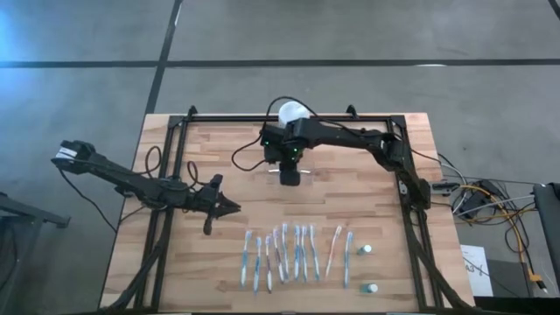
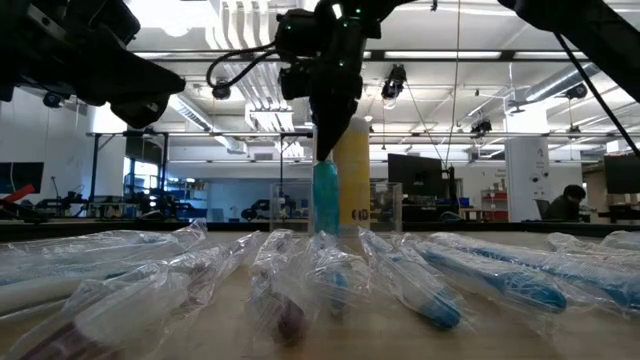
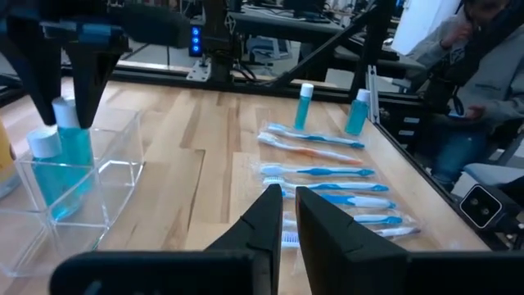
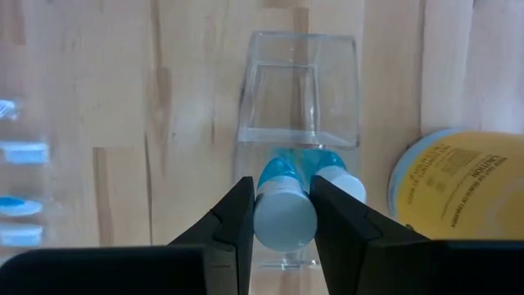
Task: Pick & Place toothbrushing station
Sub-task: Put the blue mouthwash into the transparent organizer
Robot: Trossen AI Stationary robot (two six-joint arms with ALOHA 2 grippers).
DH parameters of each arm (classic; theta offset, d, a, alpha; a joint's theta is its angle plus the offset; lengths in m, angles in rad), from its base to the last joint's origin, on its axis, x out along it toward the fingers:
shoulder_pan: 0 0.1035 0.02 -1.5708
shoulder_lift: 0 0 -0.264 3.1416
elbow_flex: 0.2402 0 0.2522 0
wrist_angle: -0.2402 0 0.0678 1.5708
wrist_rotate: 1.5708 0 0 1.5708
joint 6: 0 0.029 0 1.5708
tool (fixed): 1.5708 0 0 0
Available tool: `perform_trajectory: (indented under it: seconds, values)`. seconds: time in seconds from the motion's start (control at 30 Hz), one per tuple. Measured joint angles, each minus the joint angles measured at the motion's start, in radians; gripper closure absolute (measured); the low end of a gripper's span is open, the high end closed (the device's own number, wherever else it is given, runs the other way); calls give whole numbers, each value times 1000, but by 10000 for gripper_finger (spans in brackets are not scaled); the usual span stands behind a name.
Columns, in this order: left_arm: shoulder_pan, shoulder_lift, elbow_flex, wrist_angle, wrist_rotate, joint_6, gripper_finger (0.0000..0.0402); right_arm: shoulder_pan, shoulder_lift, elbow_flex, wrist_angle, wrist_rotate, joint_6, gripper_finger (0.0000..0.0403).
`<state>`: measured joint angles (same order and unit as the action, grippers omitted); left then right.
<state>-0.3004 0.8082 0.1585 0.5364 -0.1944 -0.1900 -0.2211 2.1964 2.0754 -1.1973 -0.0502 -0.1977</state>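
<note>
The toothbrushing station is a clear plastic holder (image 4: pixel 299 90) standing on the table's far middle, also seen in the left wrist view (image 3: pixel 115 164). One small blue bottle with a white cap (image 3: pixel 45 147) stands inside it. My right gripper (image 4: pixel 282 217) hangs over the holder, pointing down, shut on a second small blue bottle (image 2: pixel 327 200). My left gripper (image 3: pixel 288 217) waits level at the table's left (image 1: pixel 229 207), almost shut with only a narrow slit and nothing between its fingers. My right gripper pinches the small blue bottle at its white-capped top (image 4: pixel 284 220) between its two fingers, coming from above and pointing down. The bottle hangs upright below the fingers, its lower part inside the clear holder beside the other bottle. Whether it rests on the holder's floor I cannot tell.
A yellow jar with a white lid (image 4: pixel 467 188) stands right beside the holder. Several wrapped toothbrushes (image 1: pixel 297 255) lie in a row near the front edge, with two more small blue bottles (image 1: pixel 366 250) (image 1: pixel 371 287) to their right. A person sits beyond the table (image 3: pixel 483 57).
</note>
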Motion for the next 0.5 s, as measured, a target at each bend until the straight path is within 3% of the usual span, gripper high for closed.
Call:
perform_trajectory:
  seconds: [0.5]
  values:
    - [-3,0,0,1,0,-16,358,-4,0,-103,99,-3,7,315]
